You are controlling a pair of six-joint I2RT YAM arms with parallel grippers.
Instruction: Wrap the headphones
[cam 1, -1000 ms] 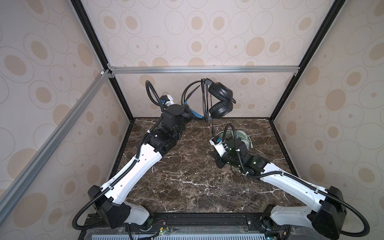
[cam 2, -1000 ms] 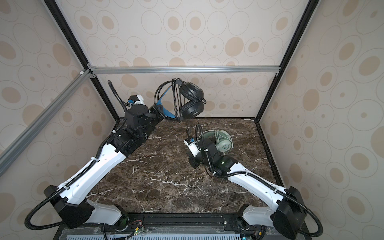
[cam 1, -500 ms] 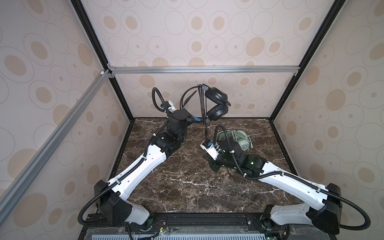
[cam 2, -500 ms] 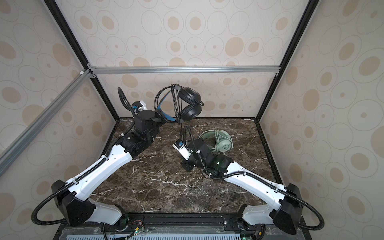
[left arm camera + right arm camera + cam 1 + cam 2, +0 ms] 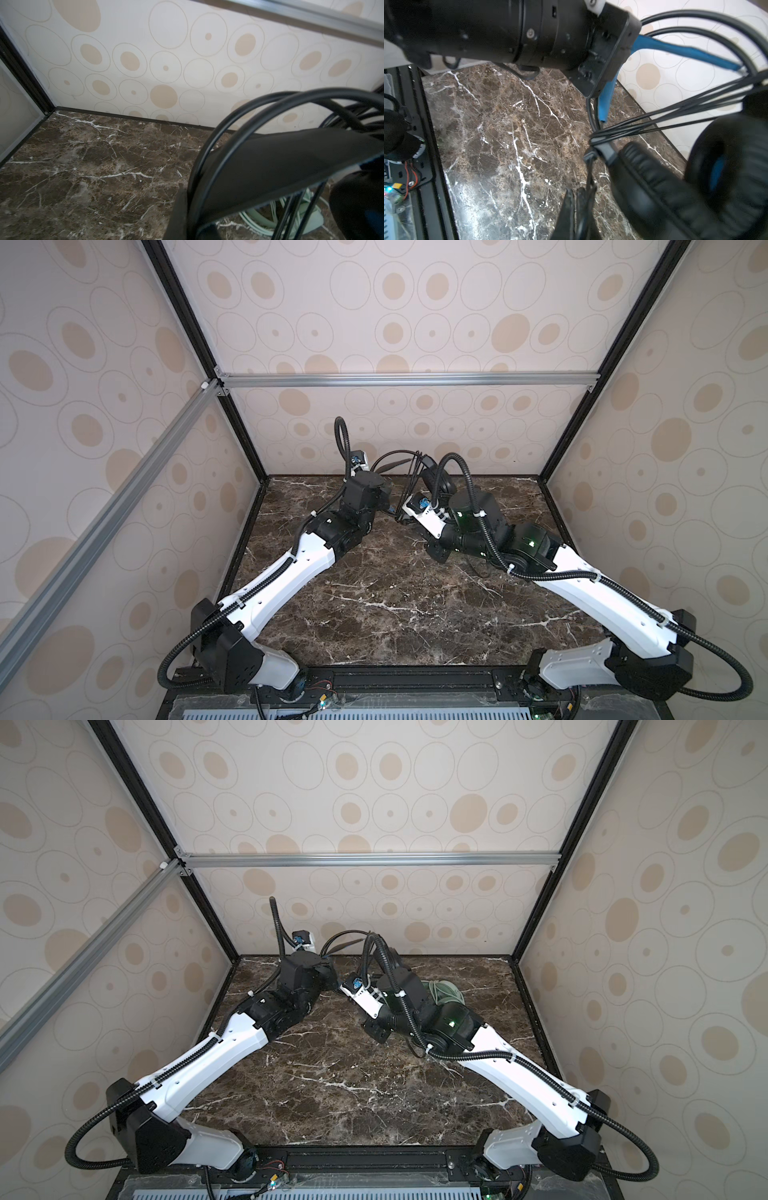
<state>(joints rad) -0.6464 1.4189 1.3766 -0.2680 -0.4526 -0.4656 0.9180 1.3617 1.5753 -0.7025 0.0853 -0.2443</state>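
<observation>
Brown marble table [image 5: 374, 614] filled booth floor. Left arm [image 5: 291, 572] and right arm [image 5: 582, 593] both reached to back middle, ends close together. Black headphones [image 5: 654, 197] sat low between them, near back wall; could not tell if they touched table. Mint-green headphones [image 5: 446, 990] lay on table behind right arm. Left gripper [image 5: 616, 62] was clamped on blue inner band [image 5: 685, 49]. Right gripper [image 5: 576, 207] was pinched tight on thin black cord [image 5: 675, 104], which crossed headband in several lines.

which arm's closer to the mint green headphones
right. right arm passes right beside the mint-green headset; left arm is farther off, beyond the black headset.
</observation>
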